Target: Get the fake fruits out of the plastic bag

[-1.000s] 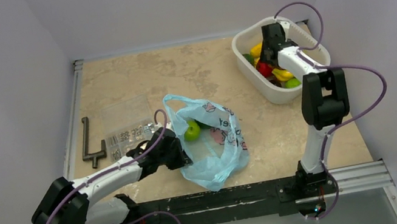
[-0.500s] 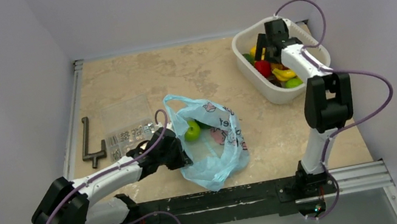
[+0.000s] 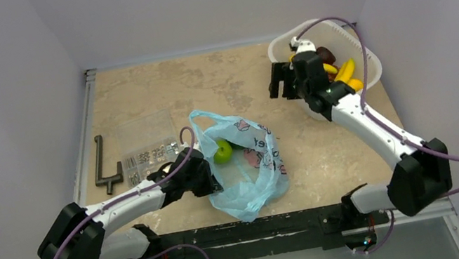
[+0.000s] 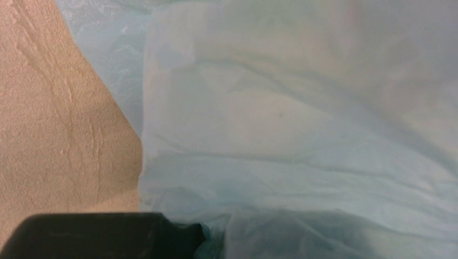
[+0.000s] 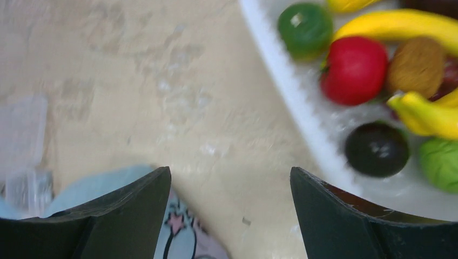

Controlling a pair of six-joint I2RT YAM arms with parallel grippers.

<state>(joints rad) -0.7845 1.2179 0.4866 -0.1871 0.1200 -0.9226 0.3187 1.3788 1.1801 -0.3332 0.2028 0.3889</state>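
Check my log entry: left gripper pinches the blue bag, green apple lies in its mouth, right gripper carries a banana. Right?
No: the right gripper carries nothing; the right wrist view shows its jaws open and empty. The left gripper, plastic bag and green apple are as stated.
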